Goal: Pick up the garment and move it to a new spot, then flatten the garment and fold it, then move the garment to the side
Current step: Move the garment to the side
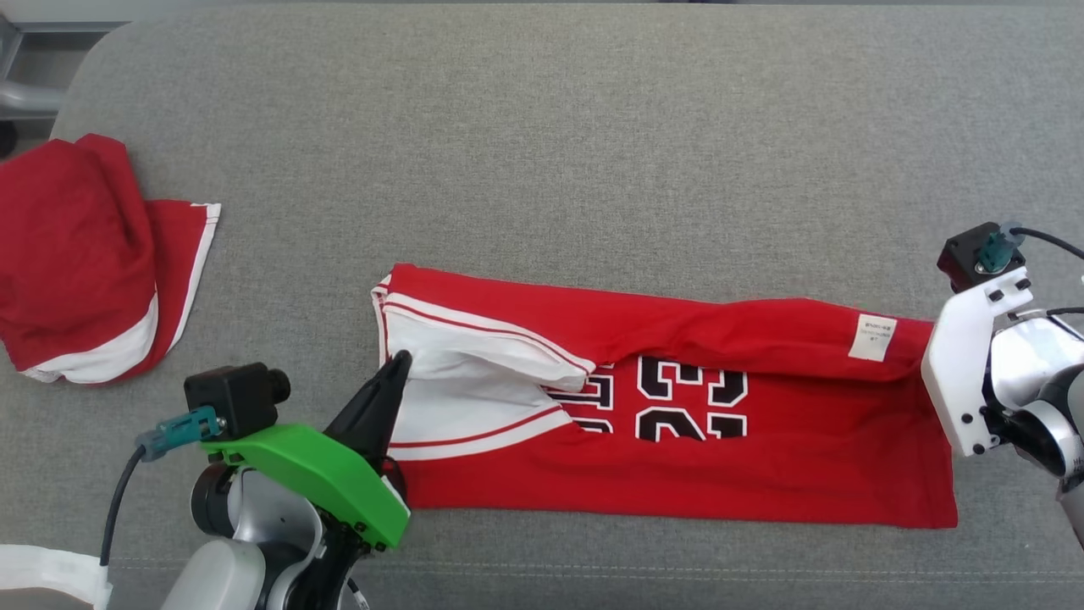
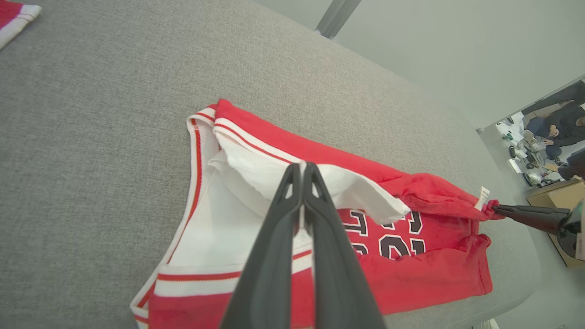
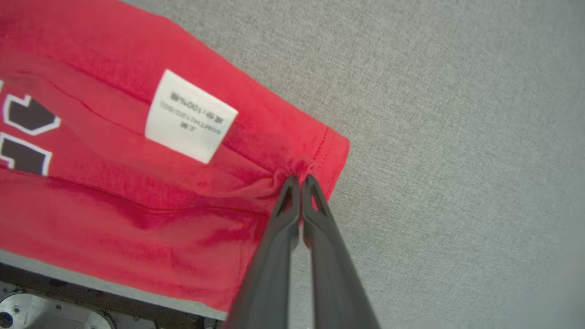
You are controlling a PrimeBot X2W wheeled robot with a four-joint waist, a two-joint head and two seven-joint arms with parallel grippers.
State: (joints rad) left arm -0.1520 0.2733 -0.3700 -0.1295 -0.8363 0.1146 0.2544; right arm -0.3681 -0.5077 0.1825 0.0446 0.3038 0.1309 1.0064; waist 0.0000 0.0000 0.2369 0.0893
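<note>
1. Position of the jersey (image 1: 762, 457): it lies lengthwise along the front edge of the grey table (image 1: 593, 127), from the middle towards the right end. It is doubled over on itself. The black number print (image 1: 690, 407) faces up and is partly covered by a turned-back white panel.
2. My left gripper (image 1: 398, 360): the fingers are pressed together, pinching the edge of the white panel at the jersey's left end.
3. My right gripper (image 3: 300, 179): the fingers are pressed together on the red hem corner at the jersey's right end. The cloth puckers at the tips, just beside the white label (image 1: 873, 337).
4. A second red and white garment (image 1: 76, 263) lies bunched at the table's left edge, well apart from the jersey.
</note>
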